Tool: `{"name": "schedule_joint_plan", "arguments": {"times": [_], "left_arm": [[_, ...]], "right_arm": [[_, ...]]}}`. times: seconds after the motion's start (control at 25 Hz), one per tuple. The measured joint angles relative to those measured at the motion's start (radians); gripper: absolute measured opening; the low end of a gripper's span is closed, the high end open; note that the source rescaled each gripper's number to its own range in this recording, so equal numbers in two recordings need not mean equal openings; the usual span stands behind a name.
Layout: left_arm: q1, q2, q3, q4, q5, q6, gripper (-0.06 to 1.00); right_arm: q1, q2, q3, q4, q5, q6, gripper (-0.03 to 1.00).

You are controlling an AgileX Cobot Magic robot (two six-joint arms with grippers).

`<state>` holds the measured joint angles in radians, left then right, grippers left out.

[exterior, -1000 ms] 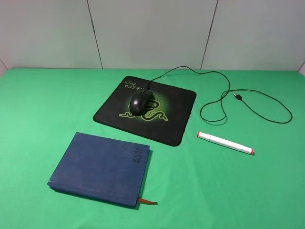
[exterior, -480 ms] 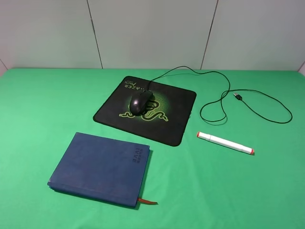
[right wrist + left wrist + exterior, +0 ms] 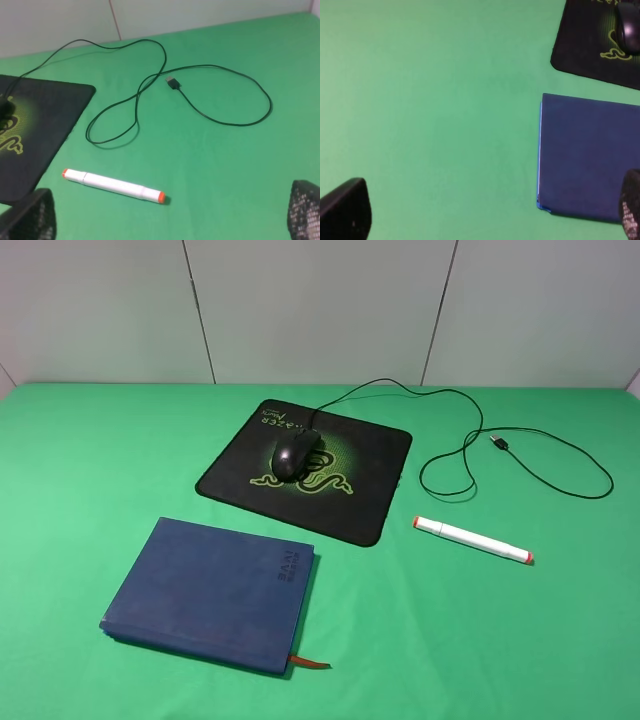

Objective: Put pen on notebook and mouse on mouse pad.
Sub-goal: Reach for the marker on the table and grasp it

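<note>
Mouse [image 3: 297, 452] already sits on the mouse pad [image 3: 372, 512], near the emblem, so that half looks done. The pen [image 3: 472, 539] lies flat on the green surface [image 3: 90, 470], just off the pad's right side and well apart from the notebook [image 3: 215, 590], which lies front-left with its cover closed.

Right pincer [image 3: 167, 212] is released, jaws spread wide, hanging above and short of the pen with nothing in it. Left pincer [image 3: 488, 209] is also released and empty, over bare surface beside the notebook's edge.

Step in hand is probably the pen pick with the right arm. To do it well:
- Turn the wrist so the jaws cross the barrel, not run along it.
- Grip mid-barrel so it stays balanced and doesn't tip.
- Come straight down; a round barrel will likely roll if nudged from one side.
- Stay clear of the cable [image 3: 520, 465] loop just behind the pen; snagging it could drag the mouse off the pad.
- Lay it down low and flat near the cover's middle, so it doesn't roll off.

Materials:
- Pen: smooth white cylinder, red-orange tips, looks like hard plastic.
- Notebook: thick, dark blue, matte cover, embossed lettering, orange-brown ribbon bookmark [image 3: 310, 664] poking out.
- Pad: thin, black, rounded corners, green print.
- Mouse: glossy black oval.
- Cable: thin, limp, ends in a USB plug [image 3: 498, 442].
- Surface: plain green, matte.
</note>
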<state>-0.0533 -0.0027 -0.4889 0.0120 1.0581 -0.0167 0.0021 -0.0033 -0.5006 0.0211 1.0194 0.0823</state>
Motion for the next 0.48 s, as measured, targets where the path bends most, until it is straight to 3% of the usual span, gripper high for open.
{"name": "schedule_joint_plan", "arguments": {"times": [0.48], "left_arm": [[0.0,0.0,0.0,0.001,-0.001,0.0,1.0]], "right_arm": [[0.0,0.0,0.0,0.015,0.0,0.0,1.0]]}}
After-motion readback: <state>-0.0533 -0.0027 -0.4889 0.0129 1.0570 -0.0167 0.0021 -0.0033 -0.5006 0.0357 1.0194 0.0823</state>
